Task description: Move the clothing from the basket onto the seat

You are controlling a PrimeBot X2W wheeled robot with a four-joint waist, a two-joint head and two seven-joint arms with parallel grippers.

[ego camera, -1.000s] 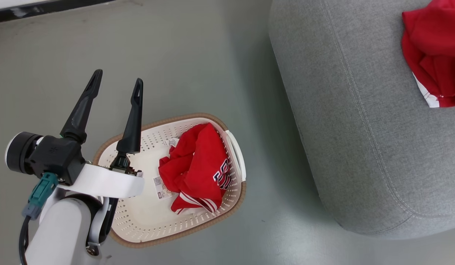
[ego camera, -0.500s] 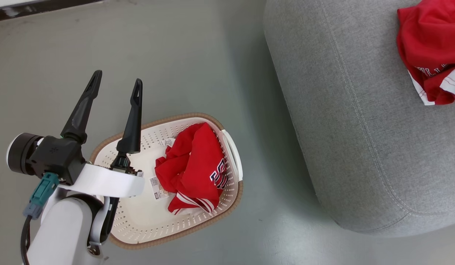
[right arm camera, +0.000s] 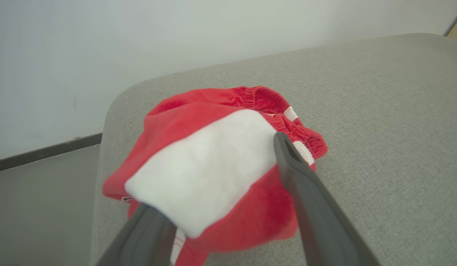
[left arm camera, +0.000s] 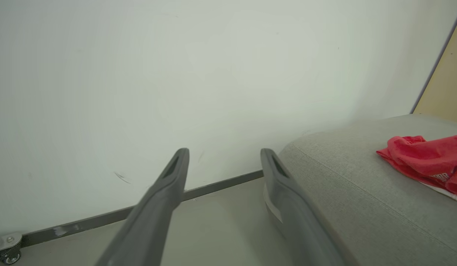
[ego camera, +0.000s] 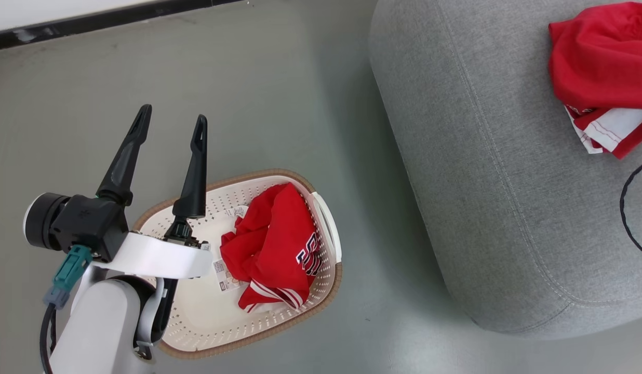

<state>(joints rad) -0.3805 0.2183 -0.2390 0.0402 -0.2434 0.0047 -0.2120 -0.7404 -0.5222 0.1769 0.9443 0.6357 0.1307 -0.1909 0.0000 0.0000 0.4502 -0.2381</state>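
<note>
Since one red jersey [ego camera: 596,62] already lies at the far right of the grey seat [ego camera: 482,182], with the right gripper [right arm camera: 213,173] fingers spread loose either side of it, I'd call this the drop-off step. Next up is reaching down for the second jersey [ego camera: 271,244], bunched against the right wall of the laundry basket [ego camera: 206,306]. Its long axis runs near-to-far, striped hem nearest. The left gripper [ego camera: 172,115] hangs by the basket's left end, fingers released and empty.
</note>
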